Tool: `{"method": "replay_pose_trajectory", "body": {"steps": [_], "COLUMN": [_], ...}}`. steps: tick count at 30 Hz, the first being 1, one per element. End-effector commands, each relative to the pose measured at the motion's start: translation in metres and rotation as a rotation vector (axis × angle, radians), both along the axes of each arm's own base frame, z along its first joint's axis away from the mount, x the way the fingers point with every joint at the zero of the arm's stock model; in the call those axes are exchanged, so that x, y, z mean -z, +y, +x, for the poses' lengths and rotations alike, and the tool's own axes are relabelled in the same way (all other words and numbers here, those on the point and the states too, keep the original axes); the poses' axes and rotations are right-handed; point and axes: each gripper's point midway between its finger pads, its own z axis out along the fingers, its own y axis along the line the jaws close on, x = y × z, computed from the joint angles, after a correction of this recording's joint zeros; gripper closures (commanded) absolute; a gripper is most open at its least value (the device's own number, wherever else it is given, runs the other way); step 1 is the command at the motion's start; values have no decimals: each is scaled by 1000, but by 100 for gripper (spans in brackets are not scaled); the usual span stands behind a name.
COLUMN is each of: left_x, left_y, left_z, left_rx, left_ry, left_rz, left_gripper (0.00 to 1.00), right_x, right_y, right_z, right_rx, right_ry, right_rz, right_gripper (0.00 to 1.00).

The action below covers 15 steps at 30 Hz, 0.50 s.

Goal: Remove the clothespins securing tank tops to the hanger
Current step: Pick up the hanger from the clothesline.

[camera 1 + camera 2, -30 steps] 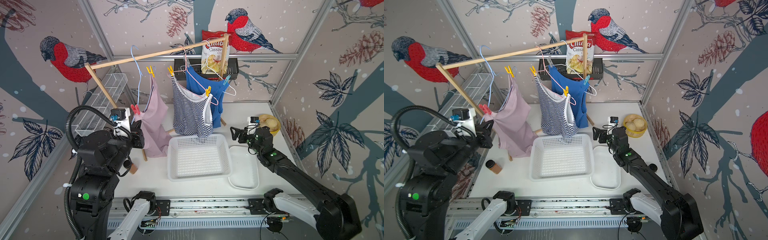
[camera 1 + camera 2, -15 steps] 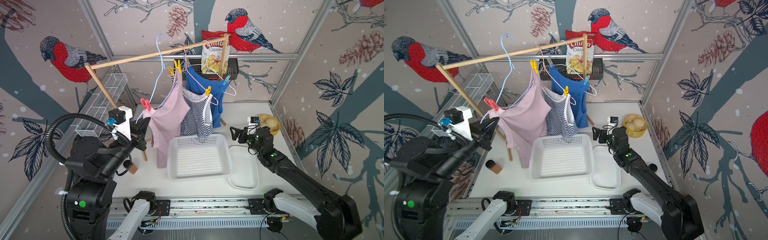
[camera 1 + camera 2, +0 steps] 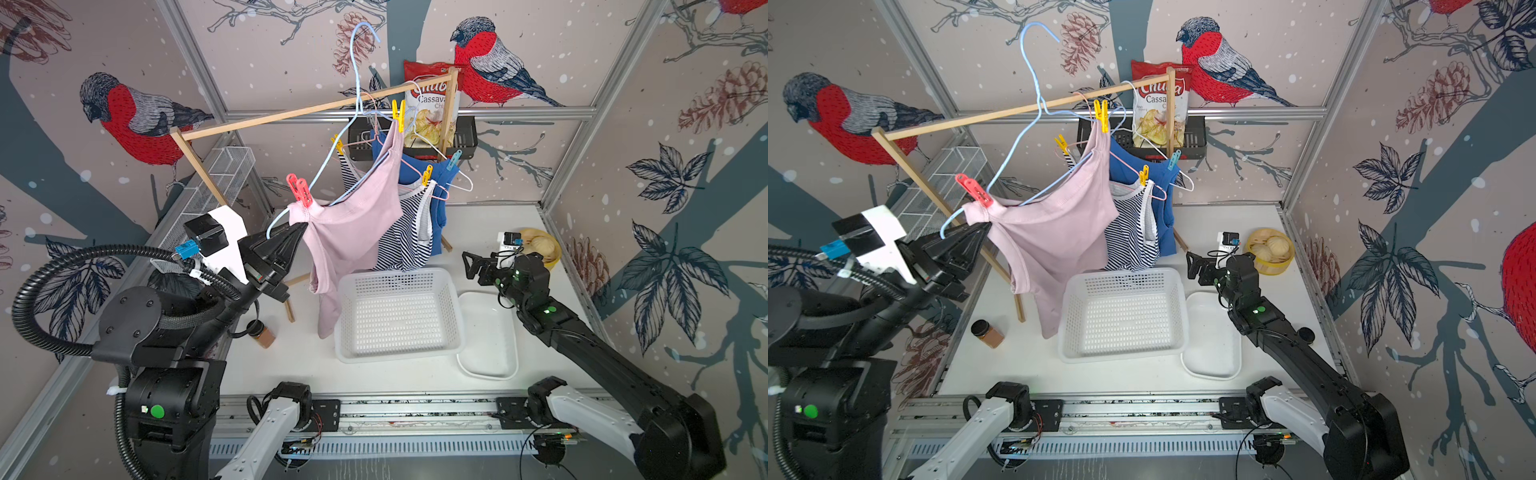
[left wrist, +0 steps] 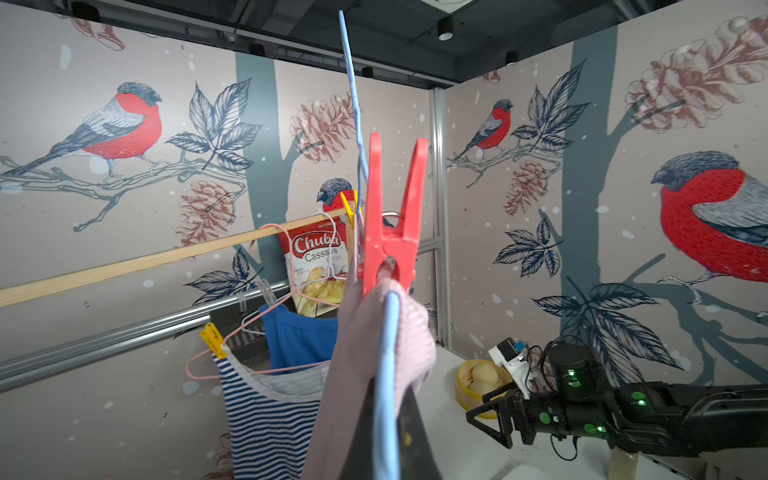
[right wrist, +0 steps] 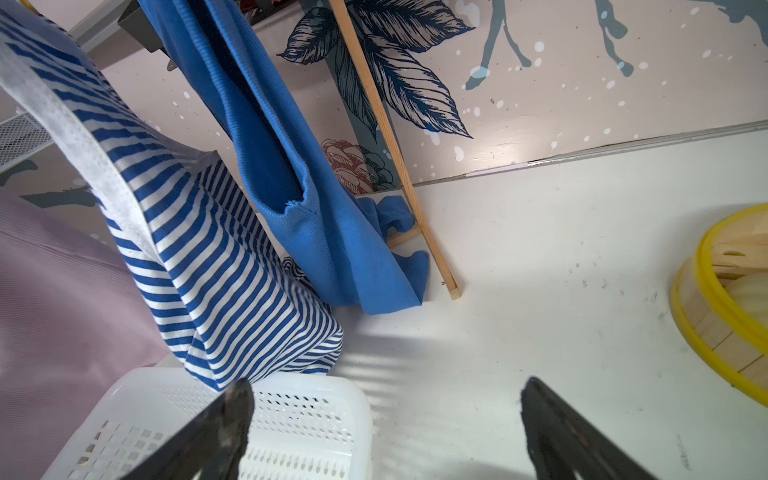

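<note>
Left: the left gripper [image 3: 297, 235], jaws closed on the end of the light-blue wire hanger [image 3: 332, 166] and the shoulder of the pale mauve-pink tank top [image 3: 353, 232]. A red plastic clothespin [image 3: 298, 190] clips that shoulder just above the jaws; a yellow plastic clothespin [image 3: 398, 114] clips the far strap. The hanger's hook stands above the wooden rail [image 3: 270, 120].

Centre: the navy-and-white striped tank top [image 3: 405, 241], with yellow pins [image 3: 427, 174], and the plain bright blue tank top [image 3: 438, 208], with a light teal pin [image 3: 454, 160], hang behind the white perforated plastic basket [image 3: 399, 274].

Right: the right gripper [image 3: 466, 266], jaws wide apart and empty, sits low beside the basket.
</note>
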Motion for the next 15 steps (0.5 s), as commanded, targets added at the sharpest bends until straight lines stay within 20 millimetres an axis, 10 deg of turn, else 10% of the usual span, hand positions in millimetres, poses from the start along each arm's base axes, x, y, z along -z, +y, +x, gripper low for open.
{"method": "replay_pose_trajectory", "body": {"steps": [1, 15], "left_x": [-25, -25], "left_y": [-12, -42], "left_z": [-20, 12], "left_rx": [118, 388], "left_ry": [-125, -130], "left_rz": [-17, -52], "left_gripper": [100, 100], "right_x": [-5, 9], "right_y": [2, -11], "right_z": [3, 17], "right_rx": [-2, 23], "right_ry": [-18, 21], "right_rz": [9, 46], "right_gripper": [0, 0]}}
